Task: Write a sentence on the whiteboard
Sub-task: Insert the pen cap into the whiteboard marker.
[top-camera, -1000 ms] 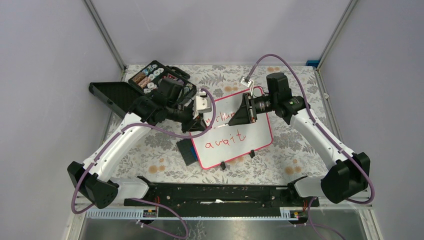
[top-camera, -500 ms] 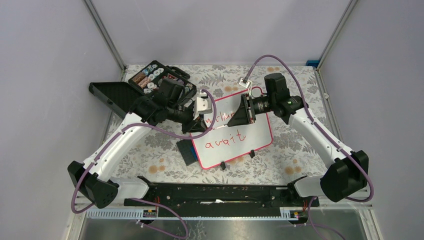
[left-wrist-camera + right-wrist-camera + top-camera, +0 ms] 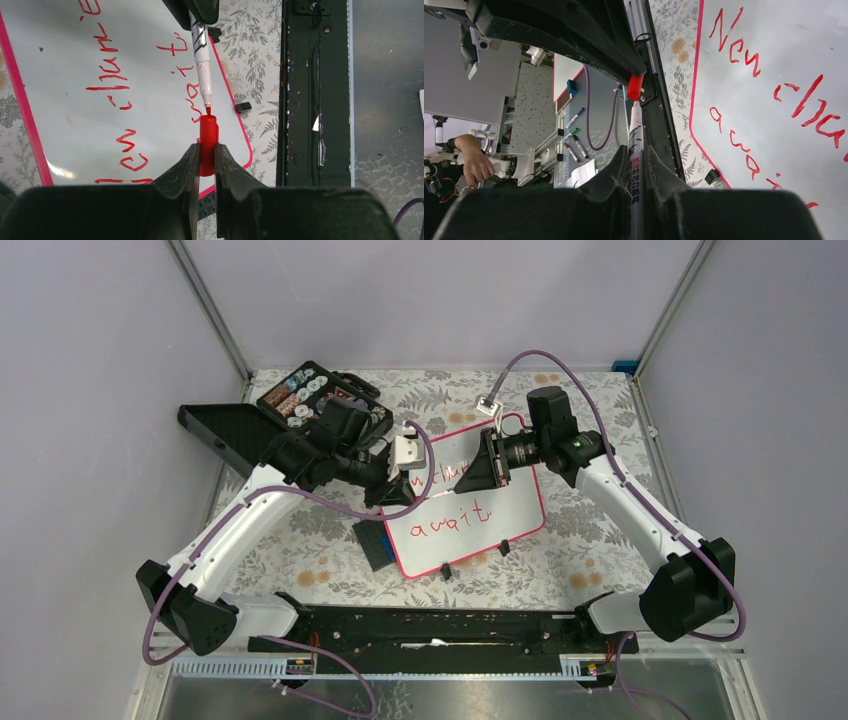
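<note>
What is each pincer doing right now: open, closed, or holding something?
Left pincer: closed on the red cap.
Right pincer: closed on the marker.

Red handwriting on the whiteboard point(image 3: 515, 502) forms the sentence point(image 3: 452, 523), set in two lines. In the right wrist view the upper line reads "New", then "cha", and runs out of frame at 3 o'clock. The lower line, toward the board's 6 o'clock edge in the top view, reads "await". The marker point(image 3: 635, 150) barrel carries black and red print, too small to read.
</note>
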Tool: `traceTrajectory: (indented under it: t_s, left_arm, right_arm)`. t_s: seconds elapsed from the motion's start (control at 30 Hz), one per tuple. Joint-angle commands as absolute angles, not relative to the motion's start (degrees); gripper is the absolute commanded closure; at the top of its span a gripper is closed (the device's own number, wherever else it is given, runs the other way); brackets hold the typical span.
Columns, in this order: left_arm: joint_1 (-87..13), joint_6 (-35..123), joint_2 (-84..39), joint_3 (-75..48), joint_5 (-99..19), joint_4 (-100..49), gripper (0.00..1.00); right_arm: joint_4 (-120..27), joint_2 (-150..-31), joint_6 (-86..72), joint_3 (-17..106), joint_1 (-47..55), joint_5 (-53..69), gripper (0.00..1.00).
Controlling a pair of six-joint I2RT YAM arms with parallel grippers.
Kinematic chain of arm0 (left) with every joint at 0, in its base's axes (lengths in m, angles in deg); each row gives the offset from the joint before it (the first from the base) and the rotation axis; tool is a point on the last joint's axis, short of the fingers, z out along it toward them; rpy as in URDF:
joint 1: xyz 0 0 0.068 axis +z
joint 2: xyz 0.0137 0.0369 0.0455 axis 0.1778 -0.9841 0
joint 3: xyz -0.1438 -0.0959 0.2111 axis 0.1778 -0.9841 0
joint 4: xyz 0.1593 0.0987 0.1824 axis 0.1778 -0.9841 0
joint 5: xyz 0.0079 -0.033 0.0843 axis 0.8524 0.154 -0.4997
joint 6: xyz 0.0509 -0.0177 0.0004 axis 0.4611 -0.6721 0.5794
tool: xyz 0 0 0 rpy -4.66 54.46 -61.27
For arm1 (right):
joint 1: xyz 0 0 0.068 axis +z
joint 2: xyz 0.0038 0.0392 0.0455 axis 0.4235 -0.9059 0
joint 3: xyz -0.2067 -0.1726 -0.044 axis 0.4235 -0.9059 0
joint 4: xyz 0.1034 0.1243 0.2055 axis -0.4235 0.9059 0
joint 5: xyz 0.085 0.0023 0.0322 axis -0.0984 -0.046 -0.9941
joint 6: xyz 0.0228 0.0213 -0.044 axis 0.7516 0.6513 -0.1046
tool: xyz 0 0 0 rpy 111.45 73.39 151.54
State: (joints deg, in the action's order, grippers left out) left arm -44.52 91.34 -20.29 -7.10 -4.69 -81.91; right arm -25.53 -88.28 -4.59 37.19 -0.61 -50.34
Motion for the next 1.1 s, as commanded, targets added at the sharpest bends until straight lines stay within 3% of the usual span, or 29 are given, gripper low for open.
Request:
traceTrajectory:
  t_s: [0.0,1.07]
  left_arm:
    - [-44.95,92.38,-20.64,-4.6,-2.43,-81.26,1.0]
    - [-45.84,87.16,-22.81,-3.65,-2.07,-78.58,1.0]
  right_arm:
    - [-25.21,-88.27,-5.91,39.81,0.25,-49.54,1.0]
    - [-24.73,-89.79,-6.87,40.33,2.71,-45.54,1.0]
